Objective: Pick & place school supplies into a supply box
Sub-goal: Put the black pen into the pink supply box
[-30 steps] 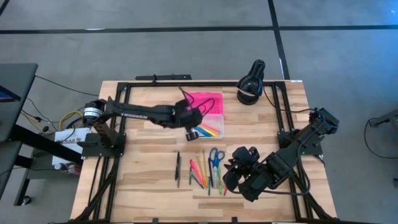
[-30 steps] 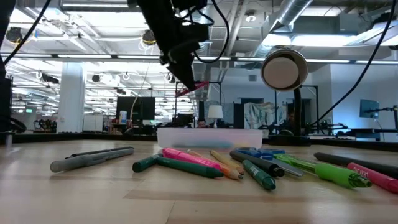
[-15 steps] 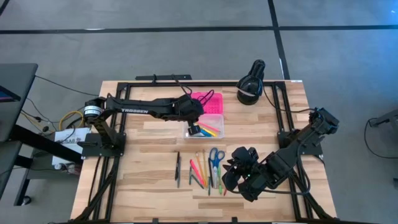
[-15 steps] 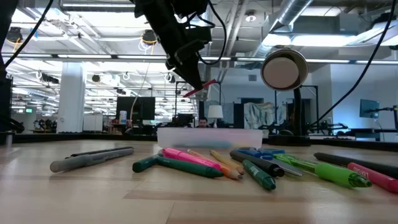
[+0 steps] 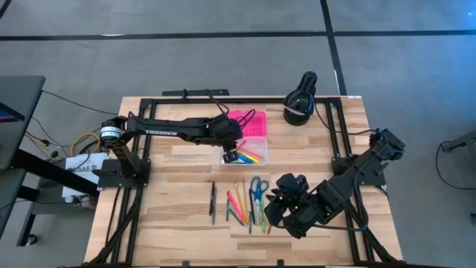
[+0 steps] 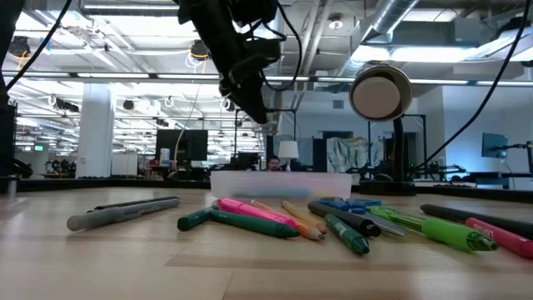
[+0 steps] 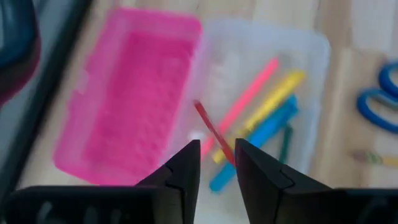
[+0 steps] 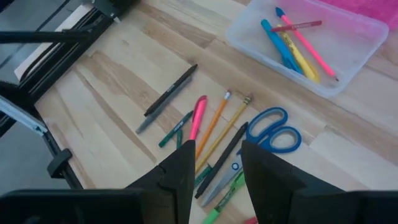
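We count about five supplies already in the supply box (image 5: 251, 151) — its pink lid (image 7: 124, 93) lies open beside it. Our left gripper (image 7: 217, 163) hangs above it, jaws spread, a red pencil (image 7: 213, 132) just beneath them. The scissors (image 8: 270, 130) and a dozen pens remain on the counter (image 5: 171, 201), under our right gripper (image 8: 216, 163), jaws apart.

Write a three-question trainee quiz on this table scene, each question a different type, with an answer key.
1. True or false: the supply box has its pink lid open.
2. Which gripper is over the box? A. left gripper B. right gripper
3. Fill in: the blue-handled ___ lie on the table among the loose pens.

Key: 1 true; 2 A; 3 scissors.
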